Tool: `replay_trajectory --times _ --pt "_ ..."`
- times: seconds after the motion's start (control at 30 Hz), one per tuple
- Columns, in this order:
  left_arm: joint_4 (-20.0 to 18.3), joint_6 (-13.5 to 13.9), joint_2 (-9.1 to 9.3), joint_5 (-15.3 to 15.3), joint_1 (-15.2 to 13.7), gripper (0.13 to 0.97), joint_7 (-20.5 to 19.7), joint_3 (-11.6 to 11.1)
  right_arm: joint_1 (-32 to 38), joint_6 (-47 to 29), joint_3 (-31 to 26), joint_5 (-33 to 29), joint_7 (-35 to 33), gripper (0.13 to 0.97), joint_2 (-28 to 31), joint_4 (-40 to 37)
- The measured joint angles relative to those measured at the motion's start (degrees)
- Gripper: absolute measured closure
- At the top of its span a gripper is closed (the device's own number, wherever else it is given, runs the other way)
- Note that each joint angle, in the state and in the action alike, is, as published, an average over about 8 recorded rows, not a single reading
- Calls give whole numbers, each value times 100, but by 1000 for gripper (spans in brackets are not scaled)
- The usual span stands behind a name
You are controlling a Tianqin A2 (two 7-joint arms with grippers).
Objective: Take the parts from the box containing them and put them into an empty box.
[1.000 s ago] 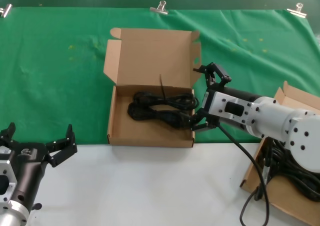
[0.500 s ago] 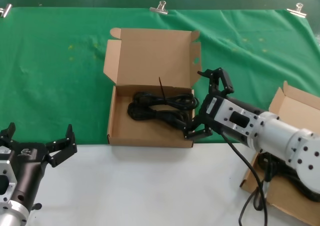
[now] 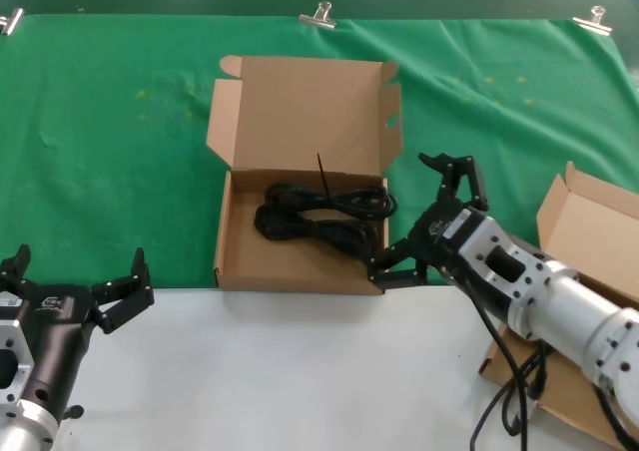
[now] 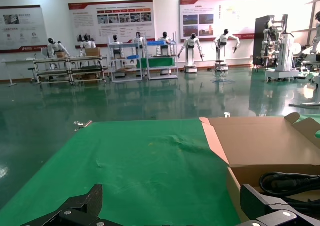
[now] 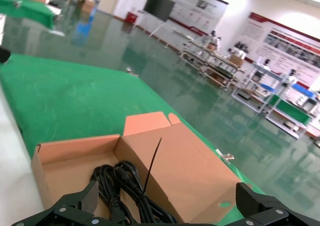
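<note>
1. The power cords [image 3: 319, 215] lie as a black looped bundle inside the middle box [image 3: 300, 241], low against its floor, with a thin black tie [image 3: 322, 172] sticking up from the coil. The right wrist view shows the same bundle [image 5: 125, 188] and the tie [image 5: 151, 163] standing free.
2. The middle box sits on the green mat [image 3: 110, 132], its lid [image 3: 300, 107] folded back and nearly flat behind the cords.
3. The right gripper [image 3: 424, 217] hangs just beside that box's right wall, outside it, its fingers spread wide and holding nothing.
4. A second box [image 3: 589, 231] stands at the far right of the desk [image 3: 280, 371], partly hidden by the right arm; its contents cannot be made out from here.
5. The left gripper [image 3: 75, 281] waits at the near left, well apart from both boxes, fingers spread and empty.
6. Risks, as I judge them: the lower right finger is close to the box's front corner, so a sweep of the arm could catch the cardboard wall and drag or tip the light box.
7. The trailing cable [image 3: 499, 411] under the right arm could snag on the second box's edge.
8. The loose cords may spring apart or spill over the low wall if nudged.
</note>
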Motion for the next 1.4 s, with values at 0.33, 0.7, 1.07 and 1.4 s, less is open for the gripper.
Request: replay_trajectory --times 0.33,0.7,1.07,1.4 --pt "0 0 0 0 0 132 1 0 -554 511 241 745 -127 129 -12 166" --pt "0 0 0 0 0 132 2 0 -1160 1073 504 1564 -267 129 -25 349" --pt "0 0 0 -1 0 132 1 0 -1767 1636 769 2387 -408 129 -37 533" --pt "0 0 0 -1 0 132 1 0 -2316 2145 1008 3130 -535 129 -49 698"
